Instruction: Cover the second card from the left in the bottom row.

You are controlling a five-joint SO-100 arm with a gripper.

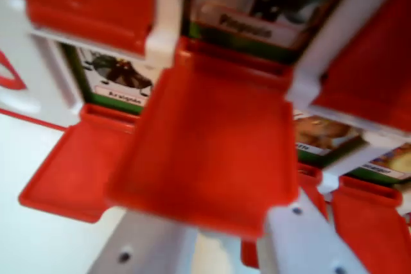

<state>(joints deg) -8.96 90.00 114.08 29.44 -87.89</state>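
Observation:
My view is very close to a white card board point(32, 75) with hinged red flaps. A large red flap point(205, 152) fills the middle, lifted and tilted towards the camera. Behind it a card with a dark picture and a white name label point(257, 24) stands uncovered. Another picture card point(115, 75) shows at the wrist view's left, with a red flap point(70, 171) lying open below it. Two white fingers point(128, 248) of my gripper point(205, 222) rise from the bottom edge, and the big flap's near edge hides their tips. Whether they touch it is unclear.
Two more cards point(321, 136) show at the wrist view's right, above further red flaps point(369, 229). Red flaps point(83, 4) also fill the upper corners. A pale surface with a red line point(26, 120) lies at the left. The picture is blurred.

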